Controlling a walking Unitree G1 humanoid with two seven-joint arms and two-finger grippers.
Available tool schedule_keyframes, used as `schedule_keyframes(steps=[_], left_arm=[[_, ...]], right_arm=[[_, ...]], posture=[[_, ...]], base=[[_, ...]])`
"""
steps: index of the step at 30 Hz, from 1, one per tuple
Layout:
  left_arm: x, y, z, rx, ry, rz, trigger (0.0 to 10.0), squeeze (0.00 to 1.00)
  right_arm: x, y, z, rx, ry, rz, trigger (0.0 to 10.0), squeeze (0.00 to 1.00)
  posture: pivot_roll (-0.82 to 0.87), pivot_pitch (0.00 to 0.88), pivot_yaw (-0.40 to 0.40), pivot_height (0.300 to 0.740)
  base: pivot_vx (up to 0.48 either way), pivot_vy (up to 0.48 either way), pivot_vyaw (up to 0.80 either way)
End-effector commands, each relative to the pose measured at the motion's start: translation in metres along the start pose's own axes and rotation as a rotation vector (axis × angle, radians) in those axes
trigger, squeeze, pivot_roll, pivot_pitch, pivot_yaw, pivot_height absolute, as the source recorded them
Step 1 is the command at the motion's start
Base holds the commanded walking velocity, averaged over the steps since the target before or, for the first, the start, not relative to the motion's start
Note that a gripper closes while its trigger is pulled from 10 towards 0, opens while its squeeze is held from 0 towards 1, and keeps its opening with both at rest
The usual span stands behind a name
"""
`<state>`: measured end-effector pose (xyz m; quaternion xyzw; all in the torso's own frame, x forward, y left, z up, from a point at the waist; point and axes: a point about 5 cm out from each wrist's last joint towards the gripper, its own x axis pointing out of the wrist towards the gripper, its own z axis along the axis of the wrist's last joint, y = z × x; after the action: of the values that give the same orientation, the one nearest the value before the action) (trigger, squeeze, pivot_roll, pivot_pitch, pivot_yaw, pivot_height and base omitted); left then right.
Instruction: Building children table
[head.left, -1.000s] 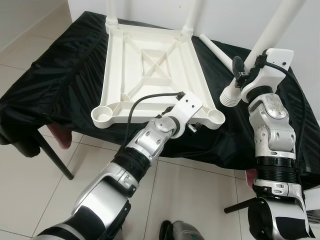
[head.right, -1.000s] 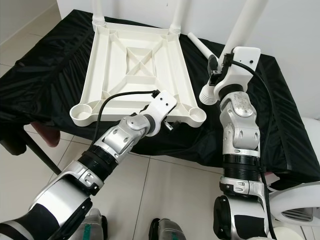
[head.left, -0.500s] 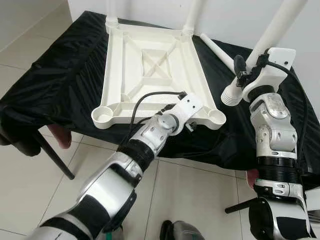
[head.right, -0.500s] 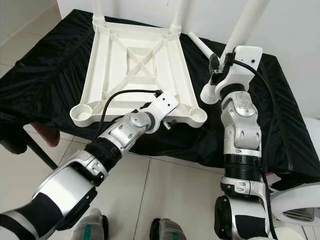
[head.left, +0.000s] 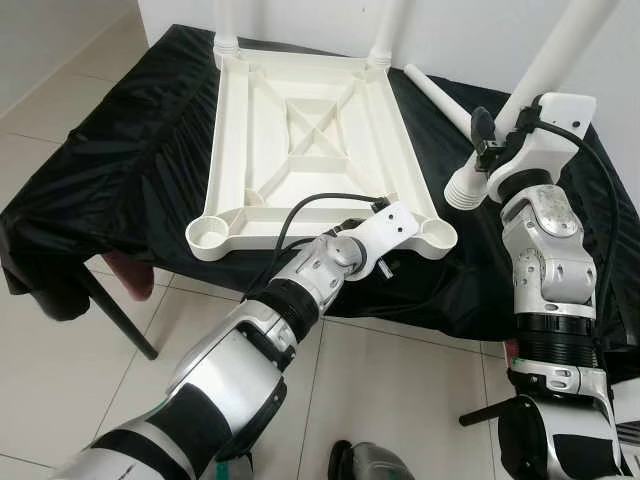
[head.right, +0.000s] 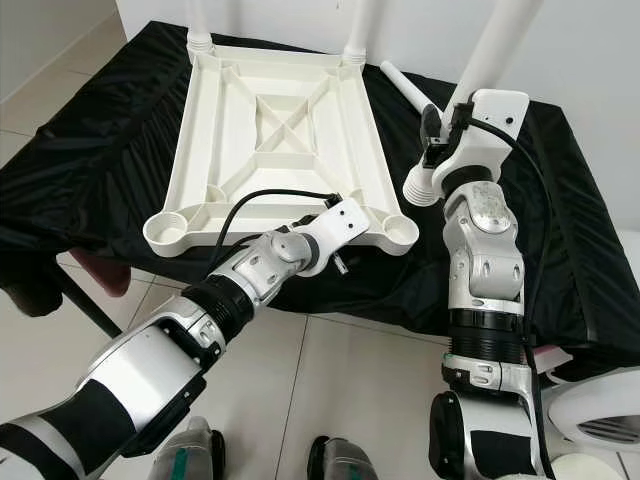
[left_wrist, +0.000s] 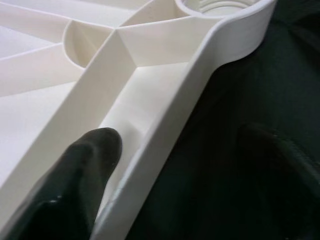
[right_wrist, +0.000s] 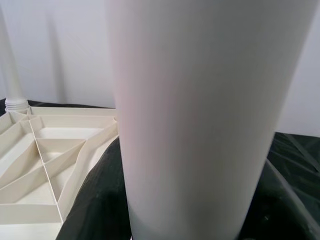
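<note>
Since a second ago my left end effector (left_wrist: 165, 165) has lowered slightly, straddling the top's near rim. Right end effector (head.left: 490, 135) clamps a leg (head.left: 545, 70): light, stiff, slick plastic.

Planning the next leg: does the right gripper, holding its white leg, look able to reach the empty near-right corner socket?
Probably yes. The right gripper holds the white plastic leg just beside the open socket of the upturned white tabletop, nothing between.

Upturned tabletop (head.left: 310, 140) centre frame on the surface (head.left: 120, 170), loose leg (head.left: 440, 98) upper right, held leg (head.left: 535, 80) far right.
</note>
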<state>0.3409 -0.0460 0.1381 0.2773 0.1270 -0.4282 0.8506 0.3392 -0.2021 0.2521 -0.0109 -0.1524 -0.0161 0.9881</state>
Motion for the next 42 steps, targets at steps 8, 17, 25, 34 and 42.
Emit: schedule_keyframes(steps=[8,17,25,34,42], left_arm=[[0.003,-0.009,0.003,0.011,-0.017,-0.128,0.0,0.0],[-0.002,-0.003,-0.005,0.063,-0.019,-0.19,10.0,0.0],[-0.008,-0.003,-0.019,0.155,-0.017,-0.276,10.0,0.0],[-0.008,-0.001,-0.02,0.212,-0.004,-0.28,0.0,0.0],[-0.009,-0.001,-0.023,0.279,0.017,-0.299,10.0,0.0]], right_arm=[[-0.001,-0.002,0.005,-0.006,-0.029,-0.006,10.0,0.0],[0.0,0.0,0.004,-0.006,-0.024,0.013,10.0,0.0],[0.002,0.003,0.004,-0.009,-0.023,0.032,10.0,0.0],[0.004,0.004,0.005,-0.008,-0.025,0.038,10.0,0.0],[0.004,0.001,0.005,-0.008,-0.023,0.032,10.0,0.0]], posture=[[0.04,0.061,-0.049,0.74],[0.04,0.054,-0.059,0.74],[0.05,0.048,-0.068,0.74],[0.04,0.051,-0.066,0.74],[0.04,0.056,-0.064,0.74]], base=[[0.0,0.0,0.0],[0.0,0.0,0.0],[0.0,0.0,0.0],[0.0,0.0,0.0],[0.0,0.0,0.0]])
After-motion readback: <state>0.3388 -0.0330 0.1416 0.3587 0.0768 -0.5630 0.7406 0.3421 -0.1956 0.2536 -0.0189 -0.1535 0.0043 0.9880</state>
